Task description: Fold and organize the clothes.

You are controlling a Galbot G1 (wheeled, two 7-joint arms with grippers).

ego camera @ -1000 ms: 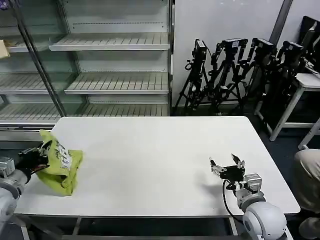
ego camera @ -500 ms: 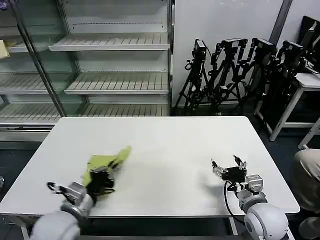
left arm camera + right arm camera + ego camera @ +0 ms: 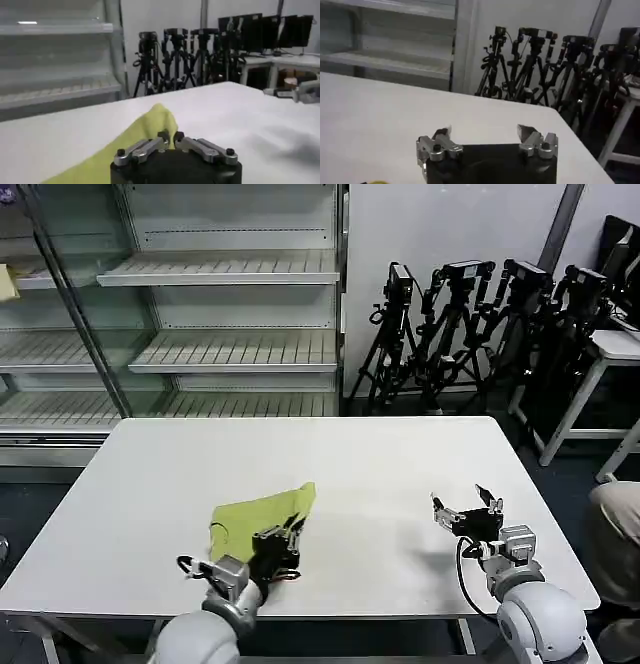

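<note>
The clothes are one lime T-shirt [image 3: 255,513], bunched in a flat wedge on the white table [image 3: 330,454], left of centre near the front edge. My left gripper [image 3: 290,536] is shut on the shirt's right edge. In the left wrist view the yellow-green fabric [image 3: 145,131] rises between the closed fingertips of that gripper [image 3: 170,136]. My right gripper [image 3: 467,505] hovers open over the table's front right with nothing between its fingers, and its spread jaws [image 3: 485,133] frame bare tabletop in the right wrist view.
Empty metal shelving [image 3: 220,274] stands behind the table. Several black tripods [image 3: 470,324] lean against the wall at the back right. A second table [image 3: 610,349] is at the far right. A person's leg [image 3: 612,534] shows at the right edge.
The left gripper has carried the shirt from the table's left edge rightward to left of centre, and the shirt now lies flatter. The right gripper drifted slightly right, still open.
</note>
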